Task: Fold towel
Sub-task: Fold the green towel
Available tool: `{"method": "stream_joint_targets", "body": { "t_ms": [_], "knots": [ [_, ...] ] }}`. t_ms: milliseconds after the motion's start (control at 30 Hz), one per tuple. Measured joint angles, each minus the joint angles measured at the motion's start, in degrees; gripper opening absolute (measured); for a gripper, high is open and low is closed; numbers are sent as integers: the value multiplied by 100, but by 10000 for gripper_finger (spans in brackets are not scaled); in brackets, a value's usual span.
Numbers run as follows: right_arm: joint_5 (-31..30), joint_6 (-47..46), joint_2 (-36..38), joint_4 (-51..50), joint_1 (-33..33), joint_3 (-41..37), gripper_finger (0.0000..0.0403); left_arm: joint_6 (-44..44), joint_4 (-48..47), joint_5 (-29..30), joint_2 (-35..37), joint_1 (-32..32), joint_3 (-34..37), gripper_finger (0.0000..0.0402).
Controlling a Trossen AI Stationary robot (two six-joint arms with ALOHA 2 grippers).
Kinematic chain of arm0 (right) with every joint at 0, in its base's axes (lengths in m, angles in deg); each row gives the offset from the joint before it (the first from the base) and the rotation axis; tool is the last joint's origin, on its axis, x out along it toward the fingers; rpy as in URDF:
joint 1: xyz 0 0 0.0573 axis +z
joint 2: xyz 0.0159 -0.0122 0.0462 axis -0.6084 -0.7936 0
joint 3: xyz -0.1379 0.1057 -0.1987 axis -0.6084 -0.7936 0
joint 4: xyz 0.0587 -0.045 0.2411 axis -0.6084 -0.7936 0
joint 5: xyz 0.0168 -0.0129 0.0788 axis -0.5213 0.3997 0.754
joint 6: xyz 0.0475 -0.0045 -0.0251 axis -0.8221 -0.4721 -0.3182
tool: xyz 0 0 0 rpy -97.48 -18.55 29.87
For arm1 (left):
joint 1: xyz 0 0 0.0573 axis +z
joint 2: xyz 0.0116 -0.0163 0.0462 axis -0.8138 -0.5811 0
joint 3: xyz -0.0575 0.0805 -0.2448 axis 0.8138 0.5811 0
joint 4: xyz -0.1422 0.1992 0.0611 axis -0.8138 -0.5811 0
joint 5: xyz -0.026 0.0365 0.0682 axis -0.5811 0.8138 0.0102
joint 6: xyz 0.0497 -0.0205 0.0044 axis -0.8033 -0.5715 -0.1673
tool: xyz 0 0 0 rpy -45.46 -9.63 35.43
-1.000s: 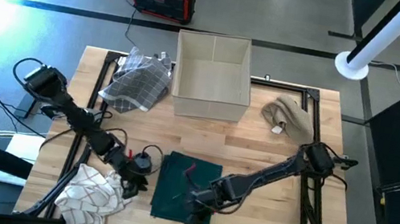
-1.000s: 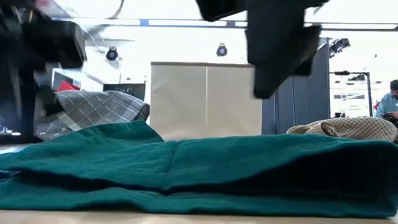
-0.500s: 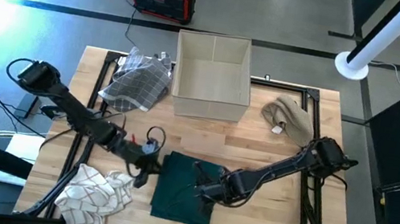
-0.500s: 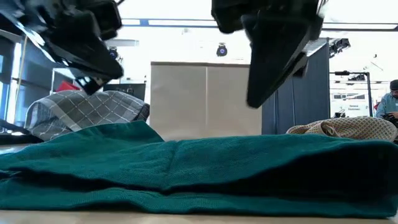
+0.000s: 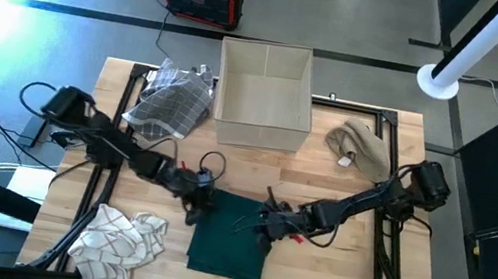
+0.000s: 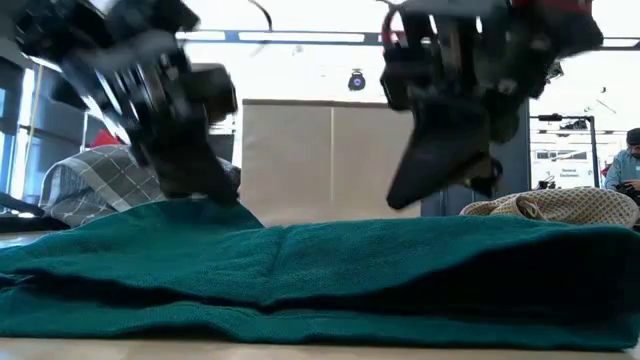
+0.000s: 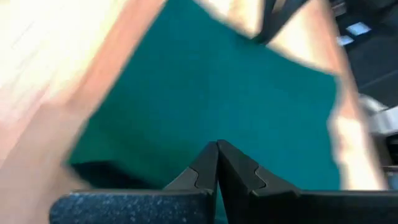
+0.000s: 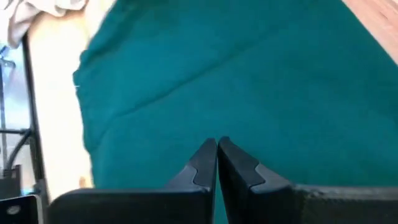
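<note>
We see the folded dark-green terry towel (image 5: 231, 235) flat on the pale wooden table (image 5: 328, 274), near its front edge | left gripper (image 5: 195, 202) closed, empty, over the towel's far left corner | right gripper (image 5: 266, 226) closed, empty, over the middle of its right side

A: What's on the table (image 5: 343, 186)?
B: Green towel (image 5: 226, 247) folded near the front edge. Left gripper (image 5: 200, 202) at its far left corner, right gripper (image 5: 268, 222) at the middle of its right side.
A: Rest?
B: Beige box (image 5: 262, 96) at back, grey checked cloth (image 5: 173, 98) beside it, tan cloth (image 5: 361, 146) right, white checked cloth (image 5: 119, 239) front left.
</note>
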Motion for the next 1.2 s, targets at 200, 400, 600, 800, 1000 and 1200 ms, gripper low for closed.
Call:
{"method": "stream_joint_targets", "body": {
  "t_ms": [200,400,600,800,1000,1200],
  "knots": [
    [2,-280,3,125,-25,-609,0,325,-145,-312,-239,288,-4,0],
    [98,-105,137,260,-27,-923,0,750,-457,-370,-159,292,-7,0],
    [208,814,959,-131,-25,-967,0,1257,-479,-407,527,269,-96,0],
    [92,1802,1565,-37,-25,-955,0,968,-1475,-385,1583,124,-328,0],
    [111,3109,1148,351,-19,-953,0,777,-2584,-348,2276,-269,-341,0],
    [301,3236,492,591,-194,-570,0,769,-3706,-331,2373,-812,-292,0]
  ]
}}
